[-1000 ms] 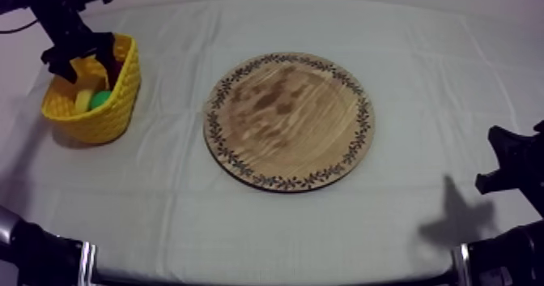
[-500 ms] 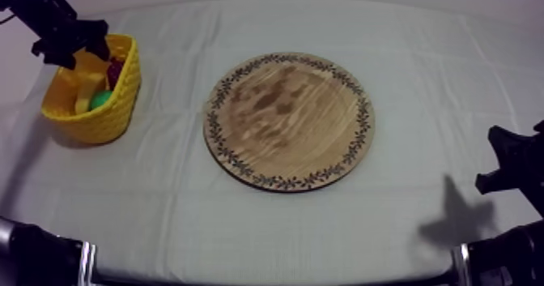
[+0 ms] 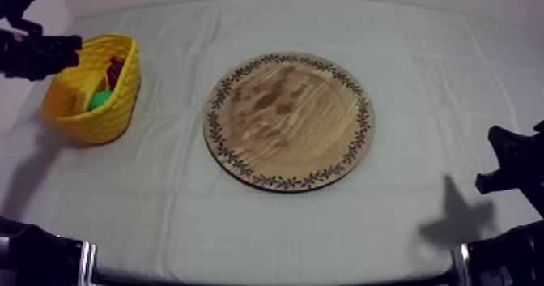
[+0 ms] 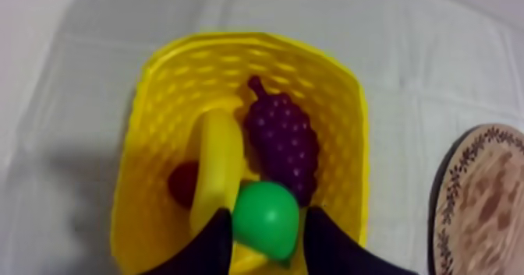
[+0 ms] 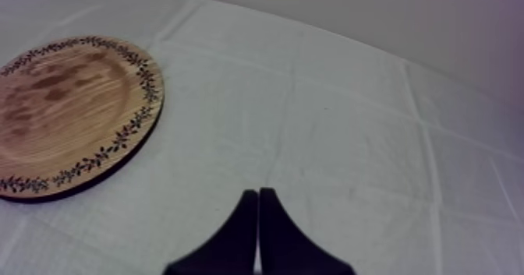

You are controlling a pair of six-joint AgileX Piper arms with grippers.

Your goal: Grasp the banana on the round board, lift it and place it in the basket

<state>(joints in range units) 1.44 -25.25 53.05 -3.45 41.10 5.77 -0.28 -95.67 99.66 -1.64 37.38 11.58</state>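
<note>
My left pincer (image 4: 267, 213) hangs over the yellow woven basket (image 4: 148, 138), black fingers partly open, gripping nothing. Directly beneath it sits a green round toy fruit (image 4: 265, 230). Just beyond that the yellow toy banana (image 4: 214, 157) lies inside the basket, between a small red fruit (image 4: 182, 183) and a bunch of purple grapes (image 4: 285, 138). The round wooden board with a patterned rim (image 3: 287, 119) lies well apart, bare. My right pincer (image 5: 258, 192) rests pinched into a narrow wedge. I judge the drop done; next, lift clear of the basket.
</note>
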